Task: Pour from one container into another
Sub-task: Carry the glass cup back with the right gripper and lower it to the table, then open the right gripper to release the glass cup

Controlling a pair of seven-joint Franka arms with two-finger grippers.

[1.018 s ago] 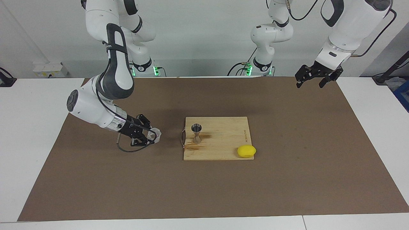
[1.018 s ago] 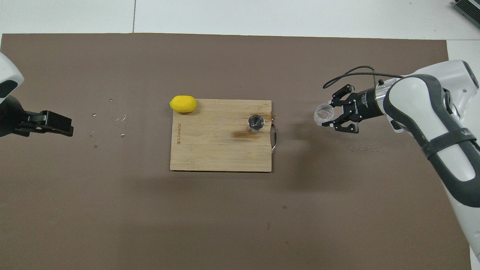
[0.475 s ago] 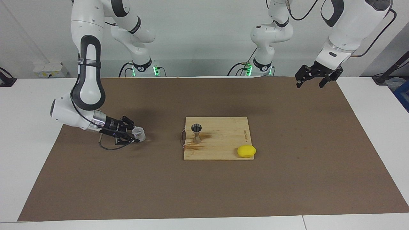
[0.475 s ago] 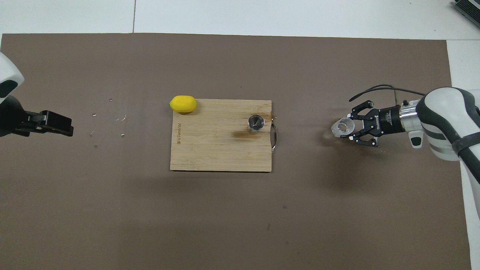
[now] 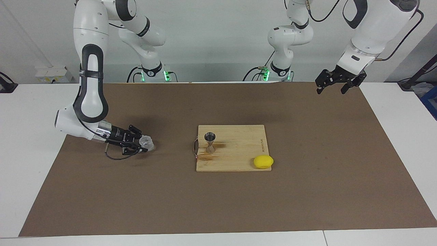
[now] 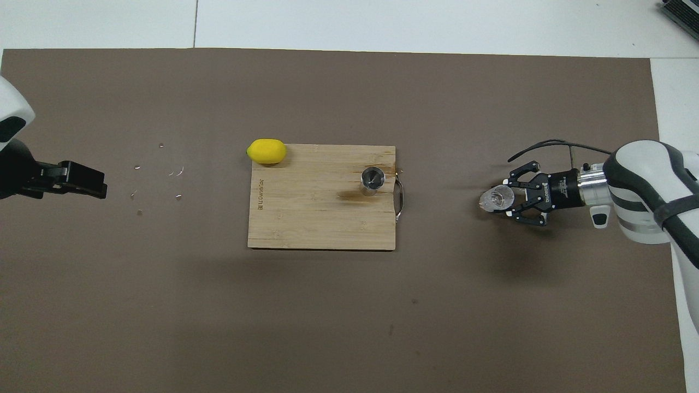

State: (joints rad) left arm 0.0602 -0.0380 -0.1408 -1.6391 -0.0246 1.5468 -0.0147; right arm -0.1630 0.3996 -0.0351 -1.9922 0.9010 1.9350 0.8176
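A brown mat (image 5: 218, 191) covers most of the white table (image 5: 30, 112). All clock directions below refer to the overhead view, with the wooden cutting board (image 6: 306, 218) at the dial centre; 12 o'clock points away from the robots.

The cutting board lies flat at mid-mat, its metal handle (image 6: 400, 199) on the edge toward the right arm's end of the table.

The right arm enters from the 4 o'clock side. The right gripper (image 5: 143, 145) is positioned at 3 o'clock, well apart from the board, low over the mat. Its fingers are clenched on the clear cup (image 5: 147, 143), which is held roughly upright, mouth facing up. Whether the cup touches the mat cannot be determined.

The left arm waits. The left gripper (image 5: 336, 83) hangs raised at 9 o'clock, above the mat's edge, fingers spread and holding nothing.

The yellow lemon-like lump (image 6: 266, 151) sits at 11 o'clock, at the board's corner, partly overhanging the edge.

The steel jigger (image 5: 209, 142) stands upright on the board at 2 o'clock, near the handle, beside a dark stain (image 6: 349, 195).

Small white specks (image 6: 158, 180) lie on the mat at 9 o'clock.
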